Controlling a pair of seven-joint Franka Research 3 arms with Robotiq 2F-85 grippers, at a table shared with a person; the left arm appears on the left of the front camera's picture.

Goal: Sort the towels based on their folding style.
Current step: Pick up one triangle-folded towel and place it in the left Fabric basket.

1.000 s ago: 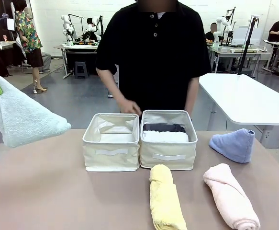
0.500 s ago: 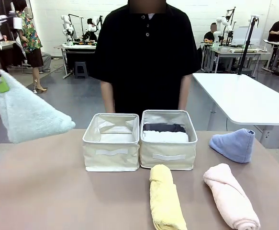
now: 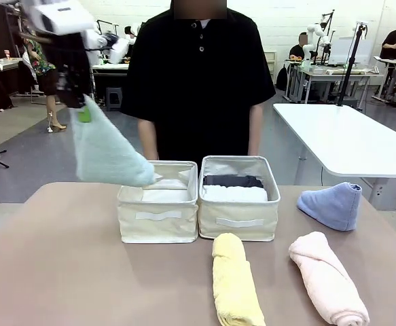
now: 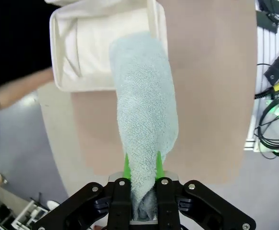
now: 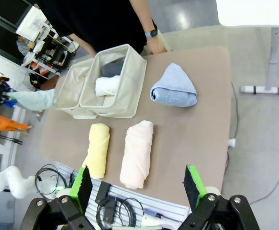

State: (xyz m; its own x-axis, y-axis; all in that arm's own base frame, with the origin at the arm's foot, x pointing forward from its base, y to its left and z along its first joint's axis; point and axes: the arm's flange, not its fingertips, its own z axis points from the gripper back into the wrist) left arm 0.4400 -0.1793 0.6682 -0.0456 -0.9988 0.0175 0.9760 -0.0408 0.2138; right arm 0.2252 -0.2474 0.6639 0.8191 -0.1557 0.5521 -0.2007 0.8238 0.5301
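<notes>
Desk (image 3: 62, 272) first: it carries two cream baskets side by side, with a person (image 3: 198, 88) standing behind them. The left basket (image 3: 143, 231) has no towel in it. The right basket (image 3: 238, 234) holds the grey roll (image 3: 233, 180) and the white roll (image 3: 235, 194). Each basket has a blank strip on its front, and no writing can be read anywhere.

The pink roll (image 3: 327, 285) and yellow roll (image 3: 235, 282) lie in front of the right basket, long axes running towards the robot. The blue cone (image 3: 333, 204) sits well apart at the right.

The mint cone (image 3: 106, 153) hangs in the air, its narrow end clenched in the left gripper (image 3: 83, 112). Its long axis slants down and to the right, and the wide end reaches the left basket's left rim. The basket lies below and to the right of the gripper, so the drop probably needs a little more travel that way.

The right gripper (image 5: 138, 184) is spread wide and holds nothing, high up, out of the front view.
</notes>
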